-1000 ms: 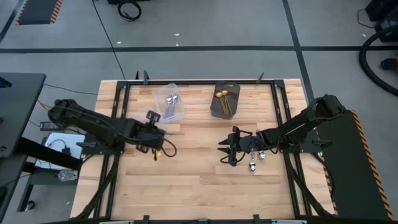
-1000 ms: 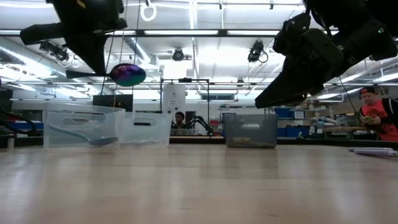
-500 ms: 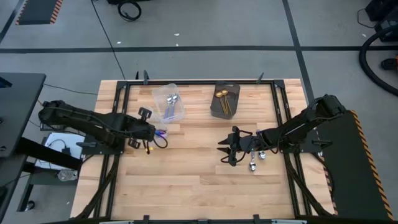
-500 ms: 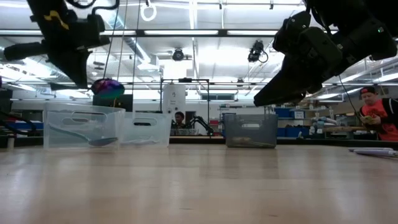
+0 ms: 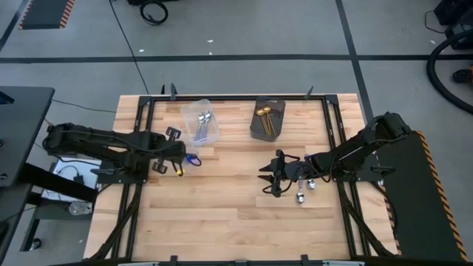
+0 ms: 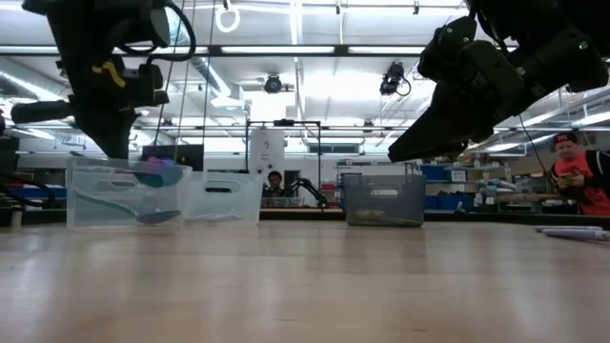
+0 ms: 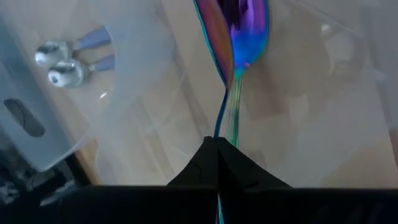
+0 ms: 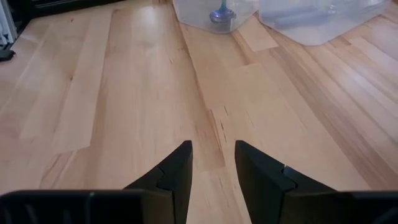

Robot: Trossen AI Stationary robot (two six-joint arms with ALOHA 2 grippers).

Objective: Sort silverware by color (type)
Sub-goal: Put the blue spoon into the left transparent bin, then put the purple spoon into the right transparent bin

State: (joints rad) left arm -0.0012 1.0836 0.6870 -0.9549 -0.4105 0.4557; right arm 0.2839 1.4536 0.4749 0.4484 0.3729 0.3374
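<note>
My left gripper [image 5: 179, 159] is shut on an iridescent purple-blue spoon [image 5: 191, 158] with a teal handle. The spoon's bowl [image 7: 239, 25] hangs inside the rim of a clear tub [image 6: 124, 195]. A second clear tub [image 5: 201, 122] beside it holds silver spoons with lilac handles [image 7: 68, 62]. Gold spoons lie in the dark grey box [image 5: 267, 118]. My right gripper [image 5: 267, 179] hovers open over bare table right of centre, touching nothing. A few silver spoons [image 5: 303, 192] lie on the table under the right arm. My left gripper pinches the iridescent spoon's slim teal handle [image 7: 221, 127] between its two fingertips [image 7: 217, 142]. The spoon runs on straight ahead of the fingers, bowl [image 6: 157, 172] farthest from them. It is lifted clear, with the bowl just within the clear tub's rim.
The two clear tubs and the dark grey box [image 6: 383, 200] stand in the table's far half. Bare wooden table [image 8: 143, 93] lies in front of my right gripper. A black metal frame runs round the table [image 5: 222, 98]. People show in the room behind.
My left gripper has drawn back toward the table's left edge and moved down. The iridescent spoon has dropped from well above the clear tub down to within its rim. The right arm has kept still.
</note>
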